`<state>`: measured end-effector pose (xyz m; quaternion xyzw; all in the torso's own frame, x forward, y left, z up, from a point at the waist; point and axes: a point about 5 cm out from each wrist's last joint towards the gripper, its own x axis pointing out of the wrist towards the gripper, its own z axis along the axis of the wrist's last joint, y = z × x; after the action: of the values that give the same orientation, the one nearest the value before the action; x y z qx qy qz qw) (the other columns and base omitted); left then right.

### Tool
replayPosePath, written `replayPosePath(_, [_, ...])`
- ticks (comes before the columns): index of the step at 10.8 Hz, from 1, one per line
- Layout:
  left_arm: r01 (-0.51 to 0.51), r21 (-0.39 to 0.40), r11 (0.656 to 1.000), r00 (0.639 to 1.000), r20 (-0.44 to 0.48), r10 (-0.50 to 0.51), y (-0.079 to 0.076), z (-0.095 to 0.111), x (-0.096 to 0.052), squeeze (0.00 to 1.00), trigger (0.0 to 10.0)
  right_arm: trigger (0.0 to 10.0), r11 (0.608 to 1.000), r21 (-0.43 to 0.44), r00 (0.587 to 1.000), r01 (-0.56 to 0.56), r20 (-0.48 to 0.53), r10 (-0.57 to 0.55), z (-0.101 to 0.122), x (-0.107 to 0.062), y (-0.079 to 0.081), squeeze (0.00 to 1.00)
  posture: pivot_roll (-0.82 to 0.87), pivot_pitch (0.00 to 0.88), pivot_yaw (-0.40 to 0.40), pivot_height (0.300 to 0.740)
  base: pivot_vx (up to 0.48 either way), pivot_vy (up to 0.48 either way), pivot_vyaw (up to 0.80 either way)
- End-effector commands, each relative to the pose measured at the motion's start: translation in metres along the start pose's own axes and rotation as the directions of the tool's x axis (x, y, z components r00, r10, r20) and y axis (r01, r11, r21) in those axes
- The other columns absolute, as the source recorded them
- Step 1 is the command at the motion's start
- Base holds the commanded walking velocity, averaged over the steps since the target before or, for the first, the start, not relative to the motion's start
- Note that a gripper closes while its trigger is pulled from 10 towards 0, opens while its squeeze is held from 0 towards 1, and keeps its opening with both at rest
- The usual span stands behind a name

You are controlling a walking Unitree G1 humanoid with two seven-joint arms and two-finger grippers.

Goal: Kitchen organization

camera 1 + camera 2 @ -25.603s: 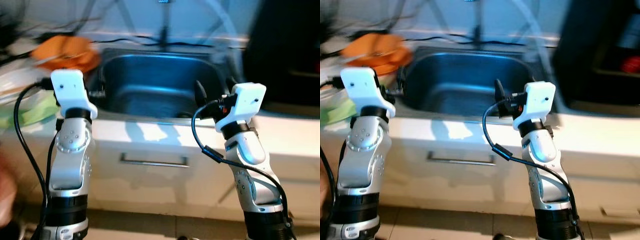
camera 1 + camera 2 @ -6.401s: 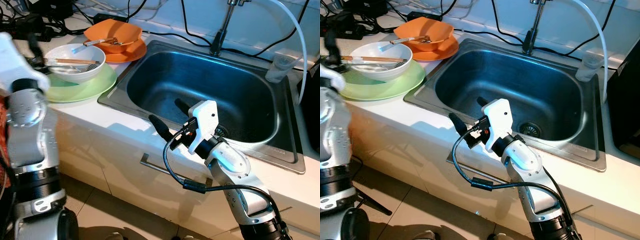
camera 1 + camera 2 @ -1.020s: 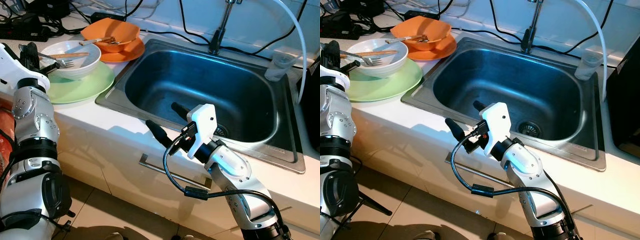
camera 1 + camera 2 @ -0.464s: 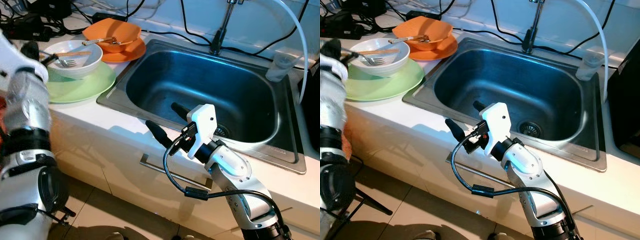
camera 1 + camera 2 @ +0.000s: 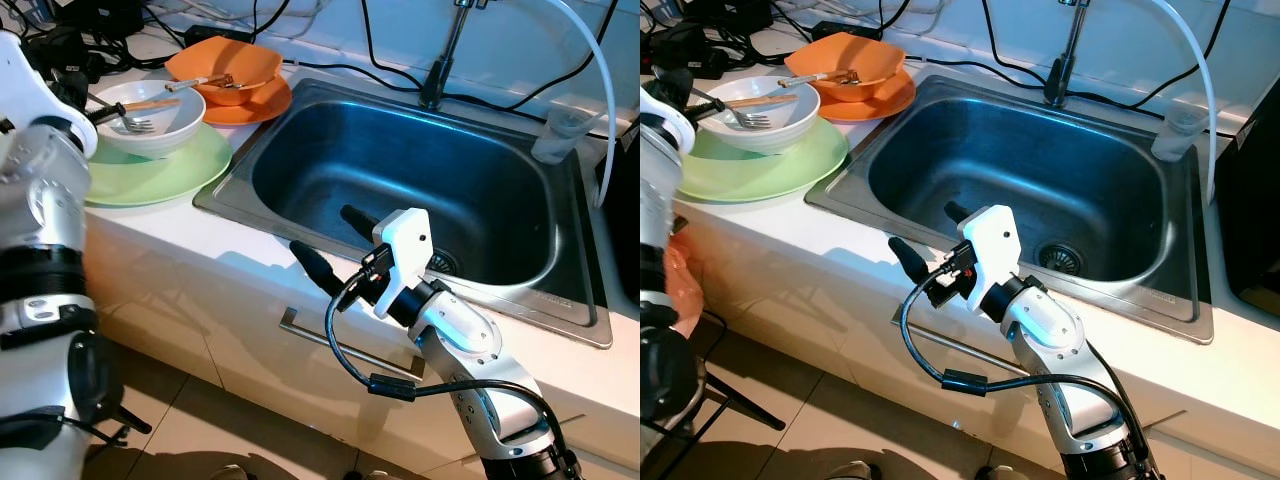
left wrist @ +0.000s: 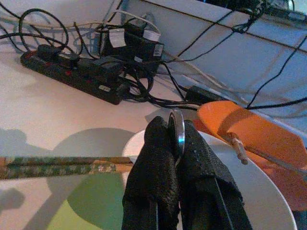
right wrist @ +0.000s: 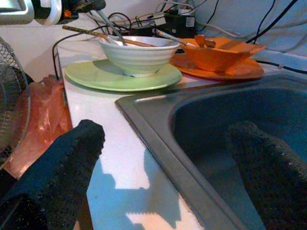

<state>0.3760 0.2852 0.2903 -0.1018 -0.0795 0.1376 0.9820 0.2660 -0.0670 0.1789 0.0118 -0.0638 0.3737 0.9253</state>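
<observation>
A white bowl [image 5: 165, 135] sits on a green plate [image 5: 150, 172] on the counter left of the sink [image 5: 232, 188]. In the bowl lie a metal fork [image 5: 132, 123] and wooden chopsticks [image 5: 152, 103]. My left gripper [image 5: 88, 108] is at the bowl's left rim, shut on the end of the fork's handle [image 6: 178, 130]. Behind the bowl, an orange bowl [image 5: 225, 68] holding utensils rests on an orange plate [image 5: 262, 106]. My right gripper [image 5: 335, 243] hangs open over the sink's front edge with nothing between its fingers [image 7: 62, 163].
A faucet [image 5: 445, 50], a white hose [image 5: 603, 70] and a clear plastic cup [image 5: 560, 135] stand behind the sink. A power strip [image 6: 76, 76] with tangled cables lies behind the dishes. A drawer handle [image 5: 320, 340] is below the counter, an orange bag [image 5: 680, 290] at the left.
My left arm has moved from the sink to the bowl's rim and now has hold of the fork. The right arm has moved lower.
</observation>
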Motion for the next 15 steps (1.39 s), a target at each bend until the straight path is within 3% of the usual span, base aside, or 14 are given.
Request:
replayPosePath(1, [0.034, 0.037, 0.999, 0.999, -0.002, -0.034, -0.006, 0.009, 0.001, 0.00, 0.0, 10.0, 1.000, -0.003, 1.000, -0.004, 0.003, 0.004, 0.000, -0.001, 0.000, 0.00, 0.00, 0.090, -0.042, 0.740, 0.000, 0.000, 0.00])
replayPosePath(5, [0.094, -0.026, 0.995, 0.996, 0.011, -0.094, -0.008, 0.025, 0.000, 0.00, 0.0, 10.0, 1.000, -0.002, 1.000, -0.006, 0.005, 0.006, 0.000, 0.000, 0.000, 0.00, 0.00, 0.084, -0.041, 0.740, 0.000, 0.000, 0.00])
replayPosePath(10, [0.171, 0.019, 0.985, 0.984, -0.061, -0.170, -0.016, 0.023, -0.002, 0.00, 0.0, 10.0, 1.000, 0.003, 1.000, -0.006, 0.005, 0.006, 0.000, 0.000, 0.001, 0.00, 0.00, 0.090, -0.041, 0.740, 0.000, 0.000, 0.00])
replayPosePath(15, [0.281, 0.035, 0.959, 0.960, -0.019, -0.281, -0.037, 0.042, -0.008, 0.00, 0.0, 10.0, 1.000, 0.007, 1.000, -0.005, 0.007, 0.005, 0.000, 0.000, 0.001, 0.00, 0.00, 0.090, -0.039, 0.740, 0.000, 0.000, 0.00])
